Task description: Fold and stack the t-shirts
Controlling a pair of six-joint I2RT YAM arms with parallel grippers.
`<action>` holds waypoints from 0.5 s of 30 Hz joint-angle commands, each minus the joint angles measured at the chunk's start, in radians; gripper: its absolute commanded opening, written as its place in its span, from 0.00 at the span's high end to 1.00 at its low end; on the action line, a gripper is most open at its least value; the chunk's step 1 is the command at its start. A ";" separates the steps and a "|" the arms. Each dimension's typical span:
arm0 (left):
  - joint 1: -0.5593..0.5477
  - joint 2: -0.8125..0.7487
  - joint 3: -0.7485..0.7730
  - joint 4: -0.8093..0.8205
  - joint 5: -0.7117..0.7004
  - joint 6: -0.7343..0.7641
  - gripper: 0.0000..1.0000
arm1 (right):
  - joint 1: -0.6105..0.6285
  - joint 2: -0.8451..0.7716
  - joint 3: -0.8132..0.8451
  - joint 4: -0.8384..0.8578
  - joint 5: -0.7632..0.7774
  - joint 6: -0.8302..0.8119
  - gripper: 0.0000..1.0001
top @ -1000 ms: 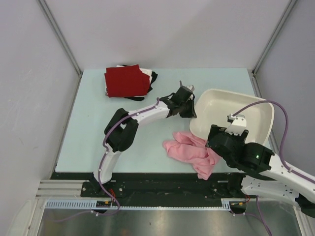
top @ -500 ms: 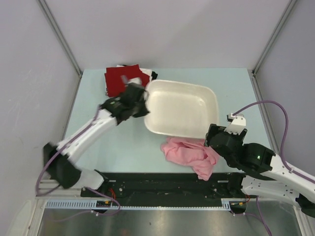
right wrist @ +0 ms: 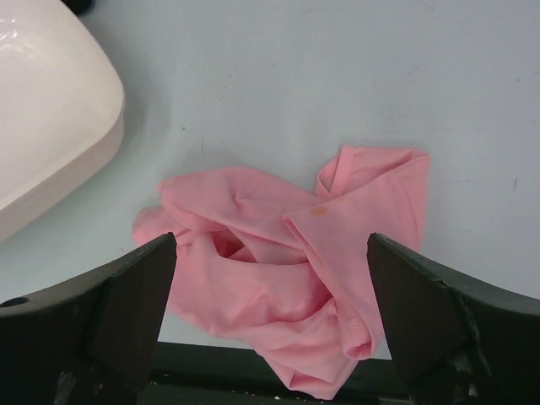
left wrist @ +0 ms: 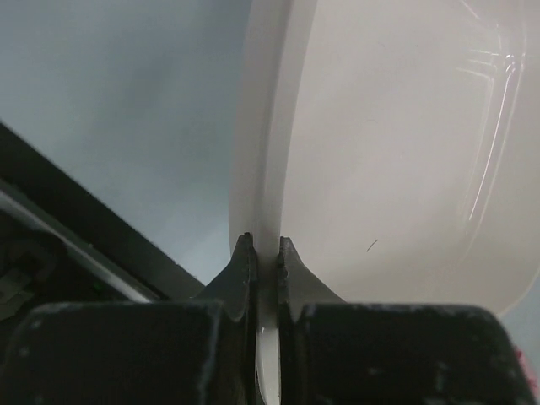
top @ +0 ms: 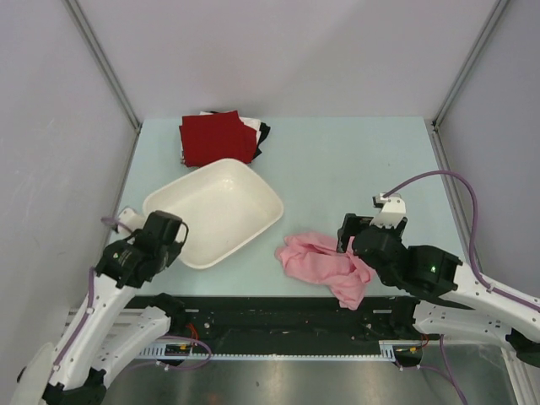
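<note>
While the left claw (left wrist: 263,245) pinches the thin rim of the shallow white plastic tub (top: 221,201), the right claw (right wrist: 268,253) hangs spread wide over the crumpled light pink cloth t-shirt (top: 325,263), which lies on the pale surface (top: 363,160) just right of the tub. A pile of folded shirts (top: 217,139), dark red on top, sits just beyond the tub. I'd worry that edge grip slips, dropping the tub against the pile.

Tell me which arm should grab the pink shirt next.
Right. The right hand stands open directly over the crumpled pink shirt. The left hand is shut on the white tub's rim, off to the left and apart from the shirt.
</note>
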 commanded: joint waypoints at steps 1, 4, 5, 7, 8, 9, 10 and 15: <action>0.024 -0.111 -0.057 -0.131 -0.092 -0.327 1.00 | 0.009 -0.013 -0.010 0.059 -0.018 -0.038 0.00; 0.035 -0.131 -0.108 -0.202 -0.067 -0.456 1.00 | 0.012 -0.008 -0.015 0.082 -0.055 -0.072 0.00; 0.036 -0.138 -0.126 -0.205 -0.064 -0.491 1.00 | 0.010 -0.007 -0.016 0.090 -0.073 -0.089 0.00; 0.042 -0.149 -0.144 -0.251 -0.070 -0.568 1.00 | 0.013 -0.005 -0.018 0.104 -0.090 -0.092 0.00; 0.048 -0.169 -0.167 -0.251 -0.070 -0.587 0.99 | 0.015 -0.008 -0.019 0.108 -0.107 -0.103 0.01; 0.061 -0.181 -0.181 -0.251 -0.067 -0.599 1.00 | 0.017 -0.008 -0.021 0.114 -0.115 -0.106 0.00; 0.071 -0.193 -0.199 -0.251 -0.061 -0.614 1.00 | 0.020 -0.010 -0.022 0.113 -0.116 -0.106 0.00; 0.104 -0.256 -0.316 -0.251 0.023 -0.677 0.94 | 0.029 -0.040 -0.041 0.113 -0.127 -0.117 0.00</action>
